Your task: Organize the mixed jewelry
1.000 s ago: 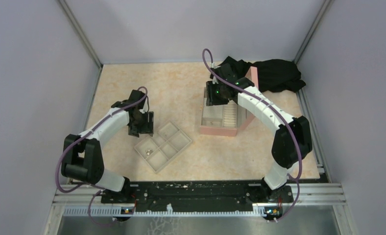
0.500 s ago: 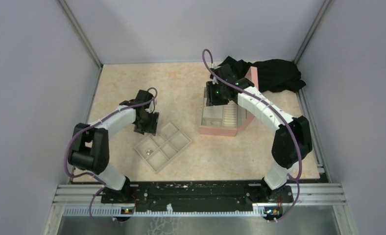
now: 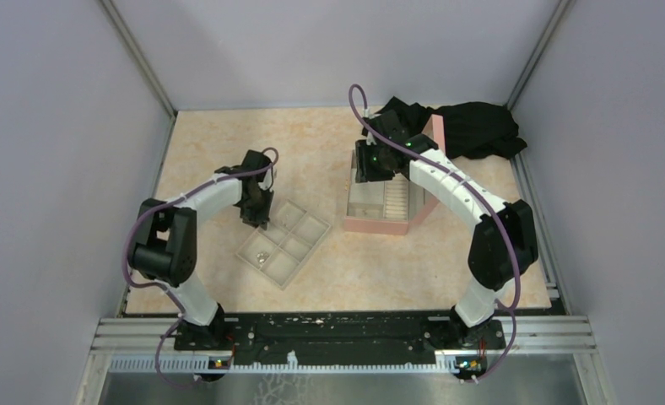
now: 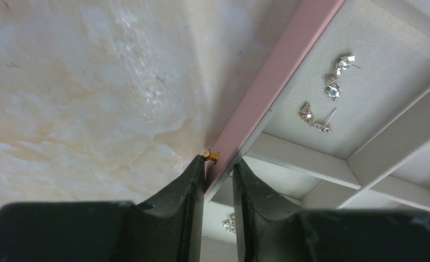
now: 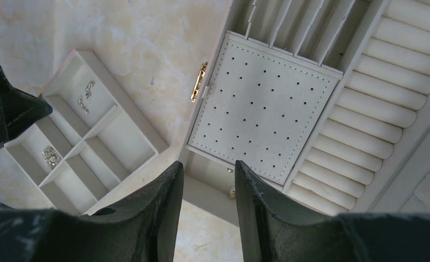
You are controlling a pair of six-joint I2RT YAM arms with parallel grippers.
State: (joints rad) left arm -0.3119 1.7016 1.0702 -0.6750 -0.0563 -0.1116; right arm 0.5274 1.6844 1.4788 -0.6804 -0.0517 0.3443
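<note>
The left gripper (image 4: 218,162), nearly shut, pinches the pink-edged rim of the translucent grey six-compartment tray (image 4: 273,76), whose compartments hold the tiny silvery glinting jewelry pieces (image 4: 315,117). The right gripper (image 5: 208,166), slightly parted and empty, hovers right of the tray. A jerky drag could tip the tray, scattering the pieces.

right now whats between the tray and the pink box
Nothing but bare table. The tray and the pink box sit apart, and the gap shows in the top view and, closer, in the right wrist view.
</note>
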